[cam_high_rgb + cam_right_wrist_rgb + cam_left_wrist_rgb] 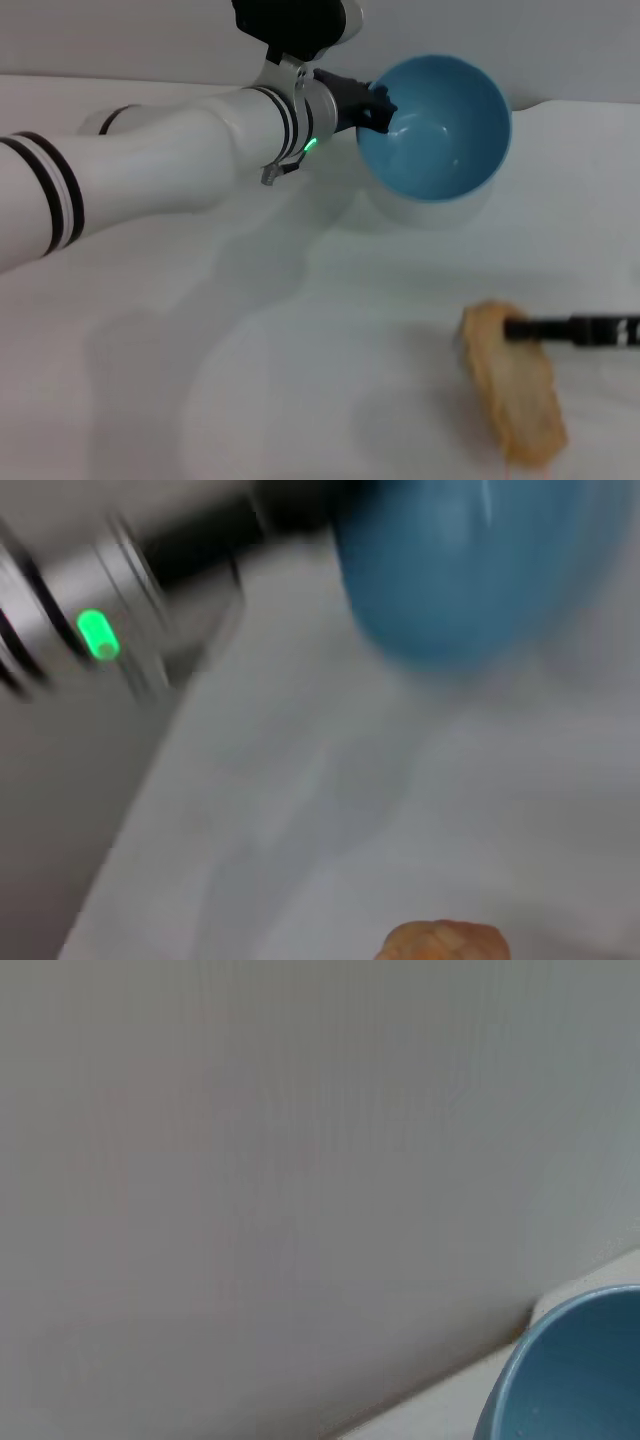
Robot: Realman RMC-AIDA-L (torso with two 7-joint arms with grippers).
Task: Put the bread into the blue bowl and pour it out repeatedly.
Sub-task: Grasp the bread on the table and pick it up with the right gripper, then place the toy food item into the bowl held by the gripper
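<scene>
The blue bowl is empty and roughly upright, held at its rim by the closed left gripper. The bread is above the white table well in front of the bowl. The right gripper holds the loaf's near-bowl end.

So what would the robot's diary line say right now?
left gripper: holding blue bowl rim | bowl: empty | right gripper: holding bread above table

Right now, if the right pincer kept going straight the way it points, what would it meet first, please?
Probably the table: the right pincer points across the table from the right and already holds the bread by its upper end.
</scene>
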